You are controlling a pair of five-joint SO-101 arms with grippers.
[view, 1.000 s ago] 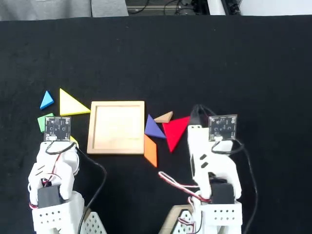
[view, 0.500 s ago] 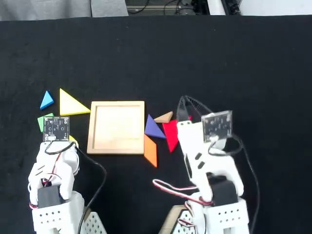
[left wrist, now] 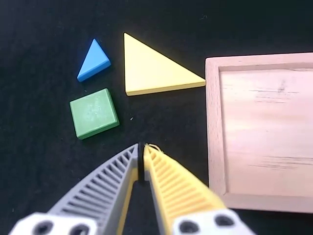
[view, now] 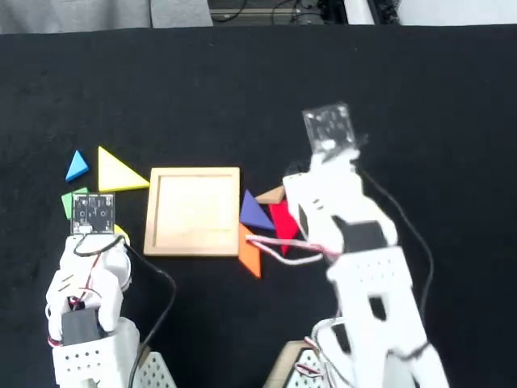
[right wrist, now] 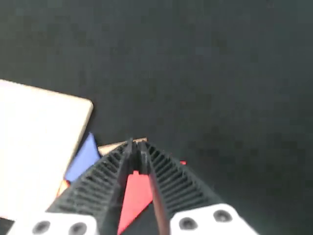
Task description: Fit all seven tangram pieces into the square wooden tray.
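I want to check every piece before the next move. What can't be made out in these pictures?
Red triangle: partly under the right arm in the high view; behind the right gripper in the right wrist view.
Green square: partly covered by the left arm's camera board in the high view.
Orange parallelogram: crossed by a cable in the high view.
Height of the right gripper over the table: unclear.

On the black table (view: 242, 97) lie the wooden tray (view: 193, 171), yellow triangle (view: 117, 174), blue triangle (view: 77, 166), green square (left wrist: 94, 113) and purple triangle (view: 254, 212).
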